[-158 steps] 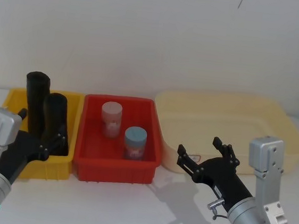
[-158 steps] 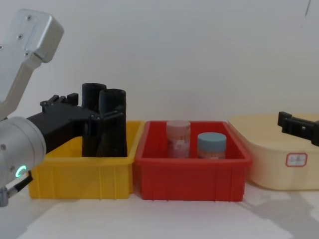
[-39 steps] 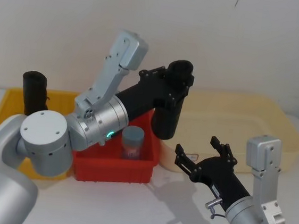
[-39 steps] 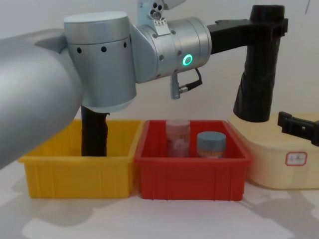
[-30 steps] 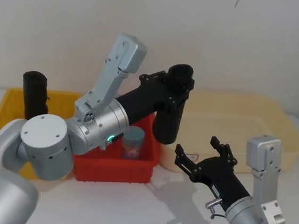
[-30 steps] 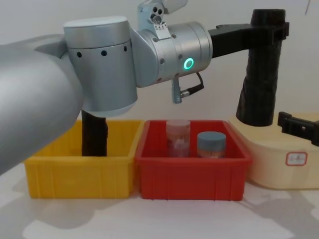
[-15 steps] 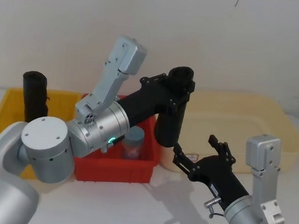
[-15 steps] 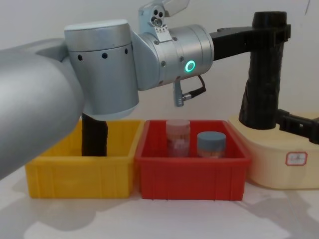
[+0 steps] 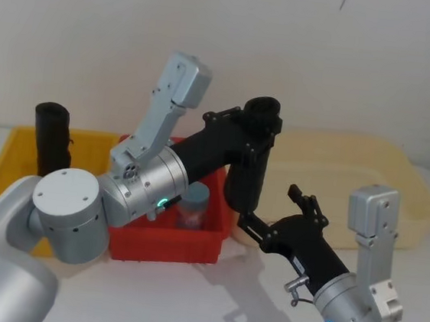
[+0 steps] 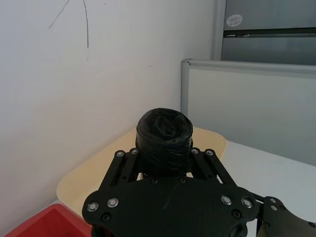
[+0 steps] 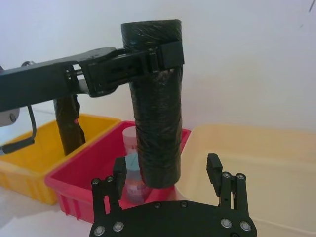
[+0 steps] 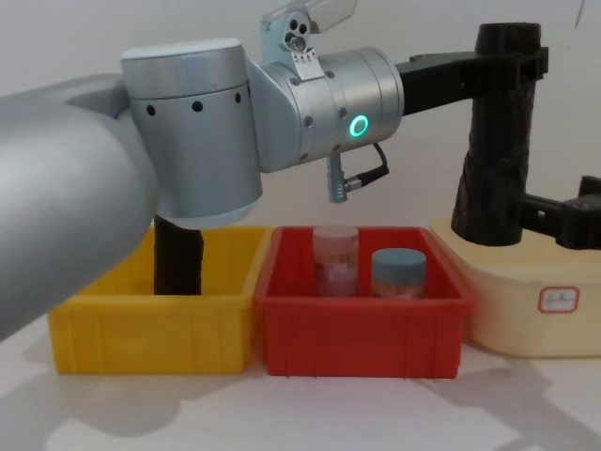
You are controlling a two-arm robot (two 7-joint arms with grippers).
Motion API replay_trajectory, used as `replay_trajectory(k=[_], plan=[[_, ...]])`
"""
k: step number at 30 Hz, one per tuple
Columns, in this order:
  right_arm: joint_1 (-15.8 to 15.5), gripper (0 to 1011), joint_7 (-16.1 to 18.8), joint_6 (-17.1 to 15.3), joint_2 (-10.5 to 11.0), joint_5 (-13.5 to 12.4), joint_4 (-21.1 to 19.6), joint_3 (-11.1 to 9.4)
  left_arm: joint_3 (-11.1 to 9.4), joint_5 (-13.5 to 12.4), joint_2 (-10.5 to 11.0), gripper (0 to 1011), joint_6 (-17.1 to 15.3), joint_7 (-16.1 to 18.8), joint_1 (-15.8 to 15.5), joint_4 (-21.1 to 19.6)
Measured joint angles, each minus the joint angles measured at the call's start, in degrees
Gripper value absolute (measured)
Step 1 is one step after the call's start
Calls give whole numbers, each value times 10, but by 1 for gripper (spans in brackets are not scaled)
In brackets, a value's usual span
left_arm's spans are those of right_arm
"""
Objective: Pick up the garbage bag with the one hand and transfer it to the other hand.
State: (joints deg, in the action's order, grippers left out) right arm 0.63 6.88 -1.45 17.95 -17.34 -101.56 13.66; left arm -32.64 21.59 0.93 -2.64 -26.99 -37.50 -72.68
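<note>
The garbage bag [image 9: 244,176], a crinkled black roll, hangs upright in the air between the red bin and the cream tub. My left gripper [image 9: 253,131] is shut on the roll near its top; in the chest view the garbage bag [image 12: 495,160] hangs from that left gripper [image 12: 507,64]. My right gripper [image 9: 269,205] is open at the roll's lower end. In the right wrist view the right gripper [image 11: 166,165] has a finger on either side of the garbage bag [image 11: 157,113], with gaps on both sides. The left wrist view looks down onto the garbage bag [image 10: 164,129].
A yellow bin [image 9: 17,154] at the left holds a slimmer black roll [image 9: 49,140]. The red bin [image 12: 362,331] holds a pink-lidded jar [image 12: 335,258] and a blue-lidded jar [image 12: 398,271]. The cream tub [image 9: 367,177] stands at the right, below and behind the roll.
My right gripper has moved only slightly, and its open fingers now flank the roll's lower end. The left arm has lifted the roll out of the yellow bin and carried it right, towards the cream tub.
</note>
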Motion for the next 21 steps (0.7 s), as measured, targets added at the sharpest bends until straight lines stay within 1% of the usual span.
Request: replay_trajectory(k=[10,21], plan=[[18,999,5,-4,-13,2,15,6,0,1,0,377,0,0,1,0],[46,1000,9,-4,-28,16,46,14,0,1,0,377,-1,0,1,0]])
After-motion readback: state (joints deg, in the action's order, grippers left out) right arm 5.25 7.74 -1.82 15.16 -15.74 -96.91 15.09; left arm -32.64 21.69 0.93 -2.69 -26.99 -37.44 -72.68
